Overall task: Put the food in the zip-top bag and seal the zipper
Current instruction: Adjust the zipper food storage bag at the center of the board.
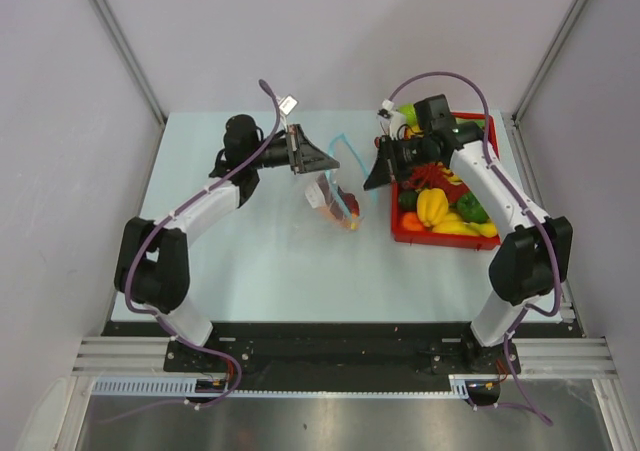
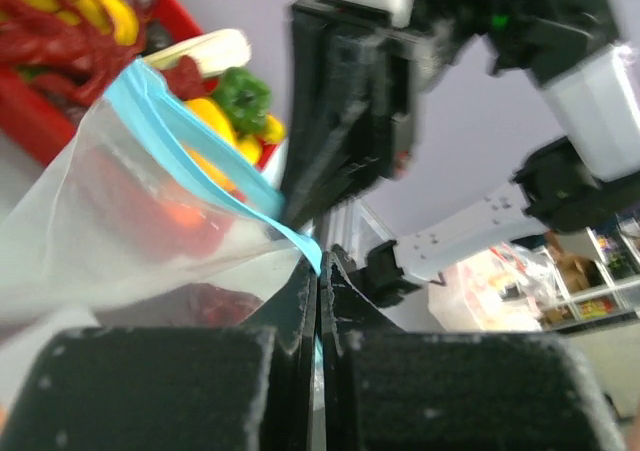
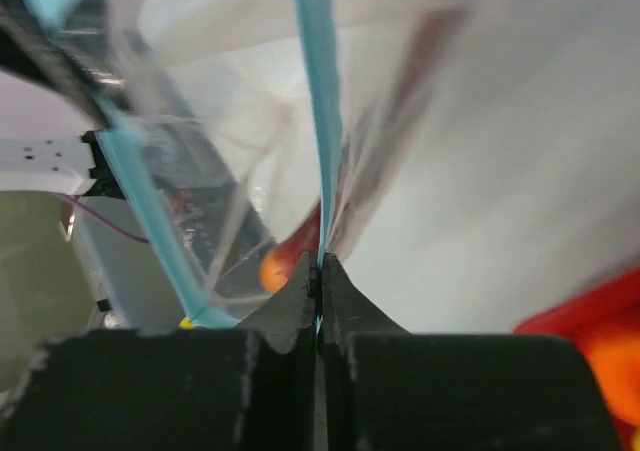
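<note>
The clear zip-top bag (image 1: 335, 196) hangs between my two grippers above the table's middle, with red and orange food (image 1: 347, 208) inside it. Its light blue zipper (image 1: 345, 143) arcs between the grippers. My left gripper (image 1: 335, 161) is shut on one end of the zipper (image 2: 300, 239). My right gripper (image 1: 375, 176) is shut on the other end (image 3: 320, 121). Through the bag I see orange-red food (image 3: 285, 261) in the right wrist view and a red-orange blur (image 2: 160, 211) in the left wrist view. More food, such as a yellow pepper (image 1: 432, 207), lies in the red tray (image 1: 402, 232).
The red tray stands at the right back, right beside my right arm (image 1: 495, 186), holding green, yellow, red and orange toy foods. In the left wrist view the tray (image 2: 30, 121) shows behind the bag. Grey walls enclose the table.
</note>
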Robot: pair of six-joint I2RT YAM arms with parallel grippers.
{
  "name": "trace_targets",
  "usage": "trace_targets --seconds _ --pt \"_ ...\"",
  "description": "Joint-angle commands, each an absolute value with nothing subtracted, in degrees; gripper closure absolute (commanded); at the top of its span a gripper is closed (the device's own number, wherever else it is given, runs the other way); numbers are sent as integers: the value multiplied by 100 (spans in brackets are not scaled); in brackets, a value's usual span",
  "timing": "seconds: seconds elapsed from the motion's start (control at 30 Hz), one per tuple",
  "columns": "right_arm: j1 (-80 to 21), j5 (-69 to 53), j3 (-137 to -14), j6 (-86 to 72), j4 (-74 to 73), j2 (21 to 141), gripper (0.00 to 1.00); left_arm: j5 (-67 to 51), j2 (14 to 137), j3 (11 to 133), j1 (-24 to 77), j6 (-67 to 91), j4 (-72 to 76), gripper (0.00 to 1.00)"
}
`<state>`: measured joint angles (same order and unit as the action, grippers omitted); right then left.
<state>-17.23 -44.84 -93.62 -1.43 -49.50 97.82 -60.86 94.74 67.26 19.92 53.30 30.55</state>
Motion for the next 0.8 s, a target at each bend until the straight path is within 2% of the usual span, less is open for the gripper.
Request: trace_targets --seconds 0.0,0.03,0.13,0.23,0.53,0.67,0.7,0.77 --pt "-1924 -5052 -10209 -325 -4843 9870 100 -5792 8834 6925 2004 3382 1253 100" --pt "-1960 -5132 -10404 -499 -4808 9914 100 -5740 8781 7074 2004 3018 421 100" --pt "-2284 -5308 -11099 -458 -4921 10063 100 -5582 8377 7190 2030 1743 -804 100" --pt "-2540 -5396 -11590 -176 -5404 10239 100 -5493 7964 7146 2039 1073 -1395 99" --pt "-2776 -5047 -11593 1106 -6204 10853 100 -4905 7971 6434 2074 694 -1600 85" --pt "-2838 -5177 -11935 1117 -6399 11022 100 -4764 8602 6512 2092 529 -2011 89" --pt "-2839 -5185 -12092 1064 -6355 11030 100 -4816 8657 6678 2092 432 -2161 100" --pt "-2821 -5465 -12548 669 -6425 11144 100 -5184 8414 6846 2092 264 -2461 100"
